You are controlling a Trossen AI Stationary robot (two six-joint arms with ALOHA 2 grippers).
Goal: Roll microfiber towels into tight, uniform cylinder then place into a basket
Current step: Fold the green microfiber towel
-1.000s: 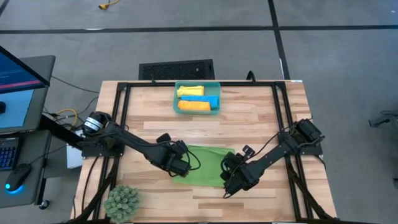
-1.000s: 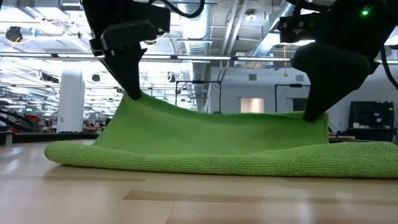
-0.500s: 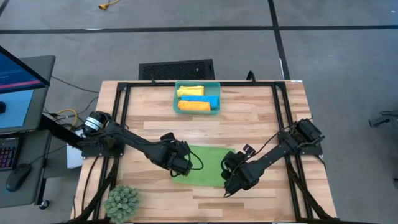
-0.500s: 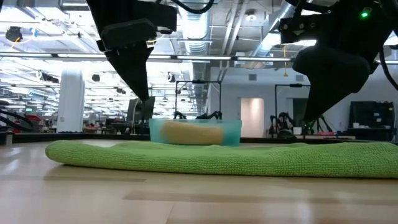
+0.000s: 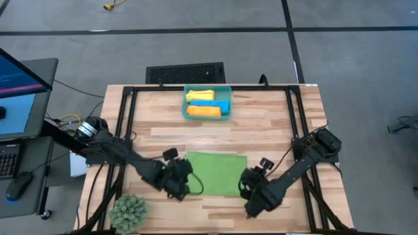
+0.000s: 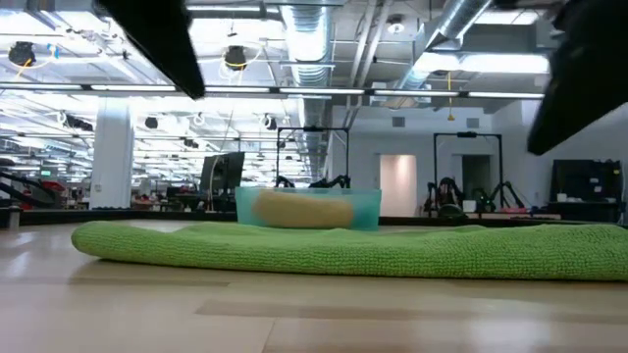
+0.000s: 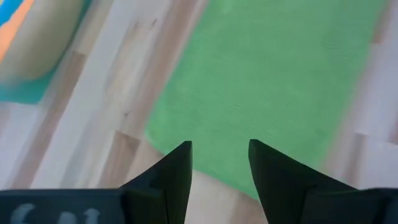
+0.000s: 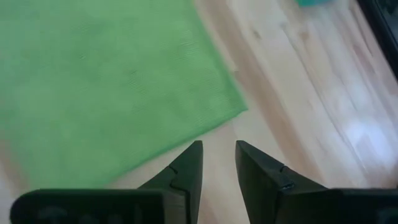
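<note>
Lying flat on the tabletop (image 5: 274, 124), the green towel (image 5: 216, 173) is no longer being lifted; left end effector (image 5: 180, 186) and right end effector (image 5: 251, 196) are hanging parted, empty, withdrawn off its near corners; basket (image 5: 207, 102) contents are showing blurred in the low view.

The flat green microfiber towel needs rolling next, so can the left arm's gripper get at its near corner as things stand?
Probably yes. The left gripper is open just off the flat green microfiber towel's corner, with only bare wooden table between; the right gripper waits at the opposite corner.
</note>
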